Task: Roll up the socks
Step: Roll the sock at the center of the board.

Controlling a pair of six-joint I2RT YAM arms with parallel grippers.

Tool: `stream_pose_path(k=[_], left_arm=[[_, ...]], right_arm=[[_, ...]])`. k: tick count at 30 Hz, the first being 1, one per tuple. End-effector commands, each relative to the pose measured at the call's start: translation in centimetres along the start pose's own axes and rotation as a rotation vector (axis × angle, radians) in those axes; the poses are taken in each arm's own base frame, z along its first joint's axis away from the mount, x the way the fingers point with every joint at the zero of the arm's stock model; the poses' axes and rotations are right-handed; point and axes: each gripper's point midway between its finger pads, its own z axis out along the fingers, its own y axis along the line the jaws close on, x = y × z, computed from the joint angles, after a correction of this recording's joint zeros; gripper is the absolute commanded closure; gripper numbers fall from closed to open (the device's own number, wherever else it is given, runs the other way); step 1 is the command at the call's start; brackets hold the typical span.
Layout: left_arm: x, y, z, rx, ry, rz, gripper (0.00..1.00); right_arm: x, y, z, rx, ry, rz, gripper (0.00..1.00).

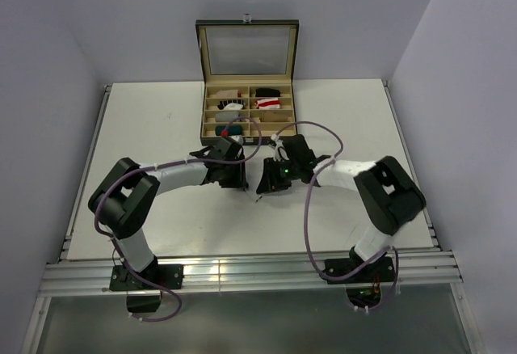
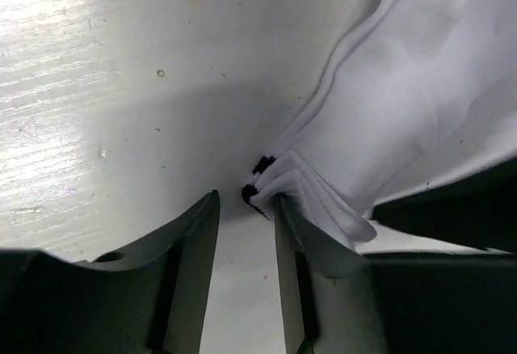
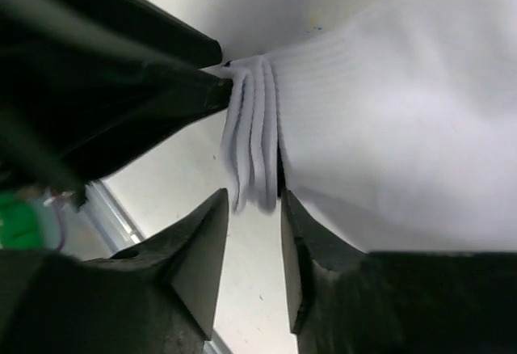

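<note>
Seen from above, bare table (image 1: pixel 153 128) lay open at 9 o'clock of the left gripper (image 1: pixel 230 172) and at 3 o'clock of the right gripper (image 1: pixel 275 178). There was more free surface at 6 o'clock between the two arms. At 12 o'clock the compartment box (image 1: pixel 247 140) stood just beyond both grippers, its raised lid (image 1: pixel 247 51) behind it. The white sock (image 2: pixel 388 111) filled the space between the grippers, at the left one's 3 o'clock and the right one's 9 o'clock. The left jaws were parted at the sock's folded end. The sock's folded cuff hung at the mouth of the right jaws' gap. A looping cable (image 1: pixel 307 208) hung beside the right arm.
</note>
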Motion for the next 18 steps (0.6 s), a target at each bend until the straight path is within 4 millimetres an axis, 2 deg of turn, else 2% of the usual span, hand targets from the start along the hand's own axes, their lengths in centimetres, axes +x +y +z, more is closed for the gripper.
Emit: stream_pose_path(k=[1, 2, 3, 4, 5, 6, 8, 12, 14, 15, 18], left_arm=[[4.7, 3.7, 1.2, -0.134, 0.152, 0.015, 0.6], [4.6, 3.6, 1.3, -0.132, 0.15, 0.017, 0.6], [4.4, 3.6, 1.3, -0.13, 0.146, 0.014, 0.6], [4.4, 3.4, 1.3, -0.126, 0.147, 0.017, 0.6], [4.2, 3.2, 1.3, -0.119, 0.142, 0.016, 0.6], [4.0, 3.1, 1.3, -0.115, 0.139, 0.016, 0.59], [3.7, 2.8, 1.2, -0.108, 0.133, 0.016, 0.6], [3.6, 2.5, 1.2, -0.096, 0.133, 0.017, 0.59], [3.4, 2.4, 1.2, -0.093, 0.127, 0.015, 0.59], [3.5, 2.4, 1.2, -0.092, 0.128, 0.013, 0.6], [3.3, 2.3, 1.0, -0.088, 0.119, 0.015, 0.59]], right_arm=[[-1.6, -0.6, -3.3, 0.144, -0.143, -0.114, 0.59], [-2.5, 0.2, -4.5, 0.152, -0.202, -0.178, 0.59], [-2.1, 0.4, -4.8, 0.166, -0.216, -0.216, 0.59], [-2.9, 0.0, -5.4, 0.228, -0.271, -0.244, 0.59], [-3.2, 0.7, -6.1, 0.237, -0.304, -0.296, 0.59], [-2.9, 1.0, -6.1, 0.246, -0.307, -0.325, 0.6], [-2.8, 3.0, -5.8, 0.223, -0.344, -0.396, 0.64], [-2.7, 5.8, -4.3, 0.142, -0.368, -0.476, 0.73], [-2.2, 5.8, -2.8, 0.129, -0.333, -0.486, 0.75], [-2.5, 6.2, -2.5, 0.112, -0.345, -0.492, 0.75], [-2.4, 5.8, -1.0, 0.111, -0.312, -0.488, 0.75]])
